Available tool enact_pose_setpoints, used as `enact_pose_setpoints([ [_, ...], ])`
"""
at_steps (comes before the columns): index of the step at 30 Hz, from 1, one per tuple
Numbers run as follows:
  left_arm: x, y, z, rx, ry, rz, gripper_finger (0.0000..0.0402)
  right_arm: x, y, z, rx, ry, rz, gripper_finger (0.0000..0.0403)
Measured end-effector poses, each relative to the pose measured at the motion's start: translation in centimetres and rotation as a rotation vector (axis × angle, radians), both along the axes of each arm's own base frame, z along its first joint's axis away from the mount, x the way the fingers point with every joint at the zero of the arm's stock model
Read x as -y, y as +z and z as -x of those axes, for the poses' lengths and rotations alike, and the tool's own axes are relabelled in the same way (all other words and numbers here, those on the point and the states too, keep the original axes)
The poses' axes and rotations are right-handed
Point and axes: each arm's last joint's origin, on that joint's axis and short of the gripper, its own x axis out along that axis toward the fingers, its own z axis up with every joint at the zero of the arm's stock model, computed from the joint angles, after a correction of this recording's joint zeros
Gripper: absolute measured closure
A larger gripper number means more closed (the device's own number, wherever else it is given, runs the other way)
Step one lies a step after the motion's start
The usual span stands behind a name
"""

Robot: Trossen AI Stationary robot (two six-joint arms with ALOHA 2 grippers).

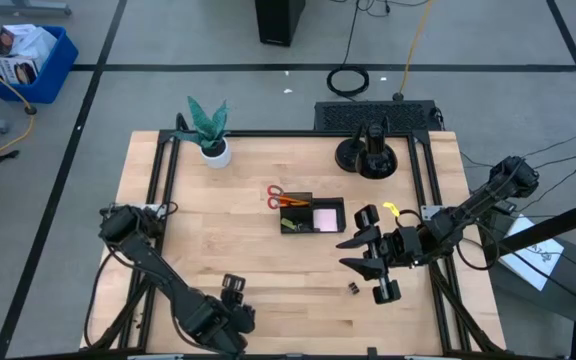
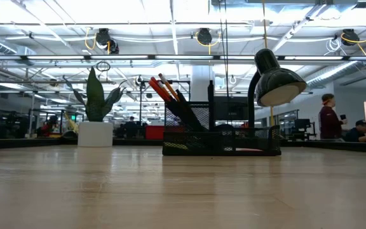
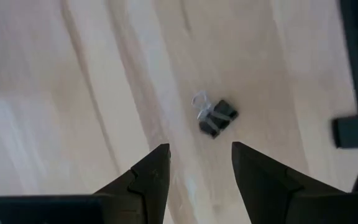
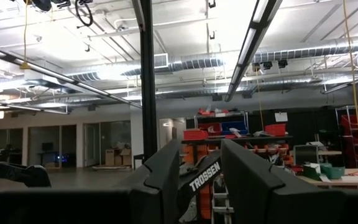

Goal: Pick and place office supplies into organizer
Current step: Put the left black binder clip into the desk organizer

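Observation:
A small black binder clip [image 3: 216,117] with silver wire handles lies on the wooden table, just ahead of my left gripper [image 3: 199,149], which points down with its fingers open and apart from the clip. In the high view my left gripper [image 1: 233,289] is near the table's front edge, left of centre. The black organizer [image 1: 313,215] stands mid-table, holding a pink pad [image 1: 325,216], with red-handled scissors [image 1: 280,196] and orange pencils [image 2: 162,88] slanting out of it. My right gripper [image 1: 360,252] hovers open to the organizer's right, tilted up and holding nothing.
The same binder clip [image 1: 353,288] lies near the front edge below the right gripper. A small yellow piece [image 1: 393,210] lies by the right arm. A potted plant [image 1: 211,132] stands at the far left and a lamp's round base [image 1: 368,155] at the far right.

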Motion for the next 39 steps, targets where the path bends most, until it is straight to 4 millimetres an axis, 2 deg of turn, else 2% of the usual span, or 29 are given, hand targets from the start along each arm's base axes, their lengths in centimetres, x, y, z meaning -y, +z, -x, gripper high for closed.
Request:
enact_pose_setpoints([
  [10, -0.1, 0.0, -1.5, 0.056, -0.076, 0.073, 0.0225, 0.0, 0.0, 0.0, 0.001, -0.001, 0.001, 0.0293],
  [24, -0.4, -2.5, -1.5, 0.023, -0.175, 0.125, 0.0225, 0.0, 0.0, 0.0, 0.002, -0.001, 0.0, 0.0293],
  [33, -1.3, -3.8, -1.8, 0.004, -0.184, 0.132, 0.0225, 0.0, 0.0, 0.0, 0.002, -0.001, -0.001, 0.0293],
  [39, -1.4, -3.9, -1.8, -0.006, -0.189, 0.132, 0.0225, 0.0, 0.0, 0.0, 0.001, 0.001, -0.004, 0.0293],
])
